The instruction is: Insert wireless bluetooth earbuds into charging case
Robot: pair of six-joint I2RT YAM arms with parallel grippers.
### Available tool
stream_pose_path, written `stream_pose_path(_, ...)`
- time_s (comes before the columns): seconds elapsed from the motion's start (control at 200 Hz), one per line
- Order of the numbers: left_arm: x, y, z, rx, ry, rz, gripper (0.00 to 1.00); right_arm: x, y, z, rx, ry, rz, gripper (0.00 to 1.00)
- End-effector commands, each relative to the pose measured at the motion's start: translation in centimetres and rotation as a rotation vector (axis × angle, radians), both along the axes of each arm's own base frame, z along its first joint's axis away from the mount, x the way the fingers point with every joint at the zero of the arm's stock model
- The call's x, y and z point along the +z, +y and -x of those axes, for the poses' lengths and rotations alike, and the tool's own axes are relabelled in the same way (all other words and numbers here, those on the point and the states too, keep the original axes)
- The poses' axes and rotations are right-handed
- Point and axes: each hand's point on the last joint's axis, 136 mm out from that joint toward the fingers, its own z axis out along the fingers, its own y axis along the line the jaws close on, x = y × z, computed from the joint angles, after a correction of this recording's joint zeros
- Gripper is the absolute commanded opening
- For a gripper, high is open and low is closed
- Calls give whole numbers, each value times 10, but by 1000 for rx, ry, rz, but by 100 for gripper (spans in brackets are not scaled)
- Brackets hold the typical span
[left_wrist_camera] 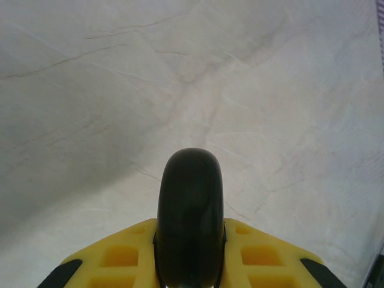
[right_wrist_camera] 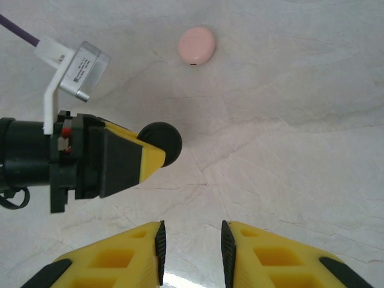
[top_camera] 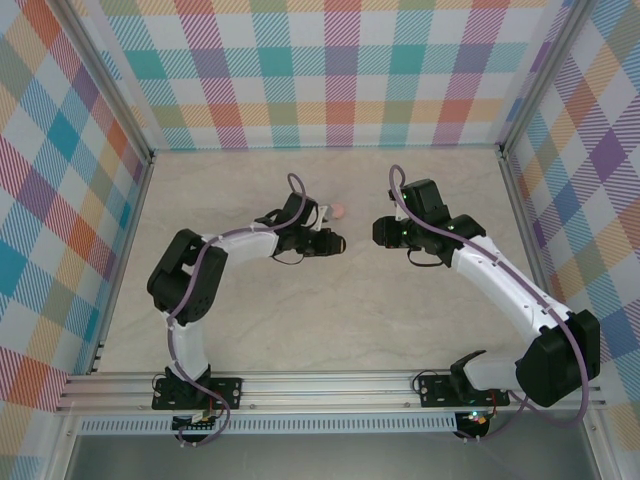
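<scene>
Where the left arm reaches in over the marbled table [top_camera: 300, 330], the left gripper [top_camera: 337, 241] is seen clamped on a black case [left_wrist_camera: 190, 210], a smooth, rounded piece pinched edge-on between the yellow fingers [left_wrist_camera: 123, 255]. In the left wrist view the case is held in the middle of the jaws. Its domed end stands out past the fingertips, and bare table is seen beyond it. In the right wrist view the same case is shown as a dark round shape jutting from the tip of the left gripper. Whether it touches the table cannot be told.

A little further right and toward the far wall, a pink case [right_wrist_camera: 197, 45] is found lying flat on the table. It is near the left gripper's tip but apart from it, and a small dark mark is visible on its edge.

To the right again, the right gripper [right_wrist_camera: 191, 243] is pointed toward the left one. Its jaws are parted by a narrow gap, nothing is held between them, and table is seen through the gap. The black case is placed ahead of its fingertips and apart from them, and the pink case lies farther off.
</scene>
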Motion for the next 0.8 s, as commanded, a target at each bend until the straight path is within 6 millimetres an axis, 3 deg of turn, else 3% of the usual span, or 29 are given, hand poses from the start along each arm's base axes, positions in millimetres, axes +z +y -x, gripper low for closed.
stream_pose_path(0.0,-1,1,-10,26,40,10,19,-3,2,2,-3,25,-3,34)
stream_pose_path(0.275,-25,-1,-21,39,105,12,19,-6,3,3,2,40,-4,34)
stream_pose_path(0.46,-36,0,-20,42,133,-5,26,-6,3,3,2,44,-4,35)
stream_pose_path(0.6,-42,6,-18,53,138,-39,41,-7,2,2,-2,42,3,36)
stream_pose_path(0.67,-40,12,-19,70,119,-67,61,-9,1,2,-6,44,13,37)
stream_pose_path(0.795,-27,21,-20,84,61,-94,79,-13,-5,0,-26,46,43,43)
